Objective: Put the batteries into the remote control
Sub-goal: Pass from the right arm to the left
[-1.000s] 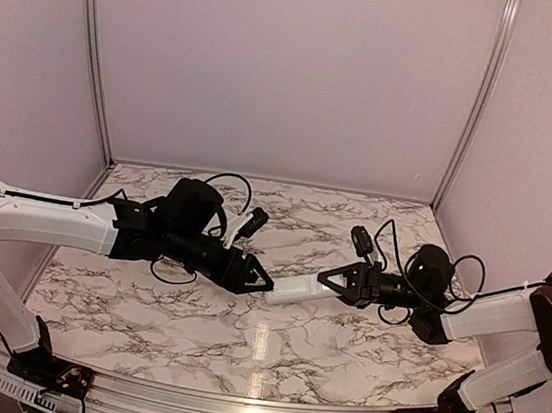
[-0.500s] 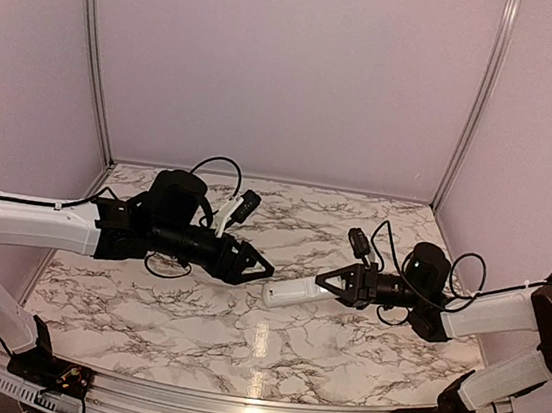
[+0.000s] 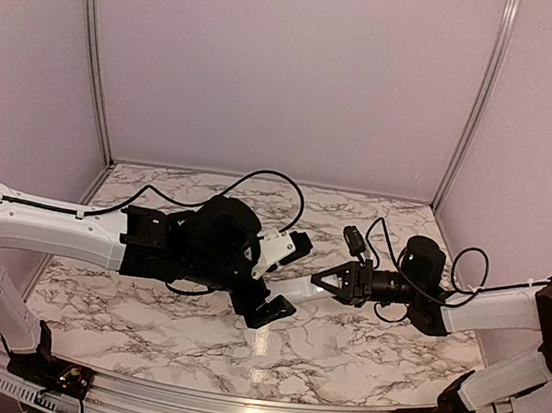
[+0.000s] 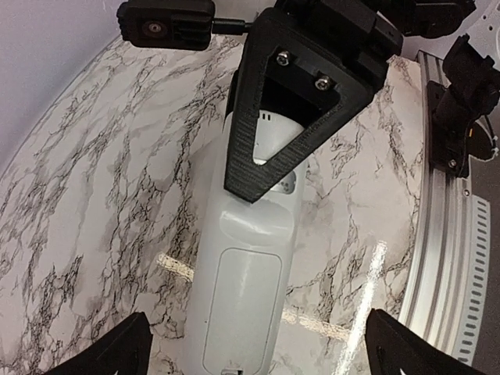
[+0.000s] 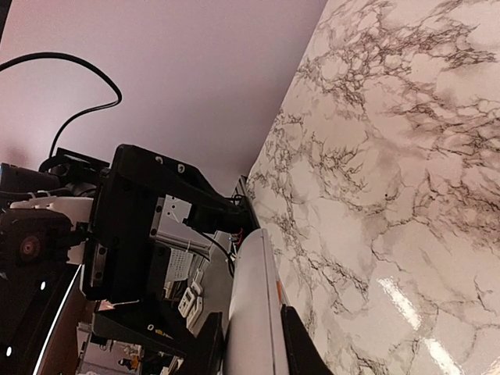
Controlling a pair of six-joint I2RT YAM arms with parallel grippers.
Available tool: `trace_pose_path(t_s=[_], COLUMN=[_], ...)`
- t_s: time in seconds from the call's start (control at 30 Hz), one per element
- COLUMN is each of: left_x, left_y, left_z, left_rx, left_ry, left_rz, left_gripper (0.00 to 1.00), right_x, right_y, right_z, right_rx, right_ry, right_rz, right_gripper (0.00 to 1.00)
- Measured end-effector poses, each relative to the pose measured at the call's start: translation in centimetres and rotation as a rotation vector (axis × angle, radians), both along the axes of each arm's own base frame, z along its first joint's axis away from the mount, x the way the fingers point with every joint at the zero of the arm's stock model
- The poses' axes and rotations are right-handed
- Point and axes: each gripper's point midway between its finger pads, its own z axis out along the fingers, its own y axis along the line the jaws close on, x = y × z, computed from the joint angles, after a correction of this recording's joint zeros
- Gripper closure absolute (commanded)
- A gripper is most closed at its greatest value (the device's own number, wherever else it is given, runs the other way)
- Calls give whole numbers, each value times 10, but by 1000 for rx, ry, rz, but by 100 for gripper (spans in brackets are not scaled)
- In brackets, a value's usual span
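Change: the left gripper has swung in and rolled about the remote control.
Left jaws: spread wide, the remote control's free end between them, touching neither finger.
Hold: the right gripper grips the opposite end.

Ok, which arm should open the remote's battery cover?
Left, likely. The right hand is shut on the remote's far end, steadying it. The left hand is open, straddling the end with the cover, which faces its camera.

remote control above table, left hand at its left, right hand at its right
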Motion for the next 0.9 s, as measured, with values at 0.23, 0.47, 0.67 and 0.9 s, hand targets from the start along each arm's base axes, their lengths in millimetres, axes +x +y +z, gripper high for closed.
trace_pose_path(t_s=[0.23, 0.47, 0.67, 0.9], left_x=[14, 23, 23, 17], left_y=[-7, -7, -8, -8], left_z=[-33, -49, -55, -58], left_rx=[182, 268, 303, 300], left_ry=[-103, -143, -144, -115], left_rz=[9, 16, -2, -26], left_gripper=[1, 33, 50, 59], right_x=[-1, -2, 0, -2], right_y=[2, 2, 4, 6], right_z=[0, -1, 5, 10], right_rx=[-6, -8, -5, -4], right_ry=[7, 9, -1, -22], right_rz=[7, 9, 15, 36], right_gripper=[100, 100, 87, 57])
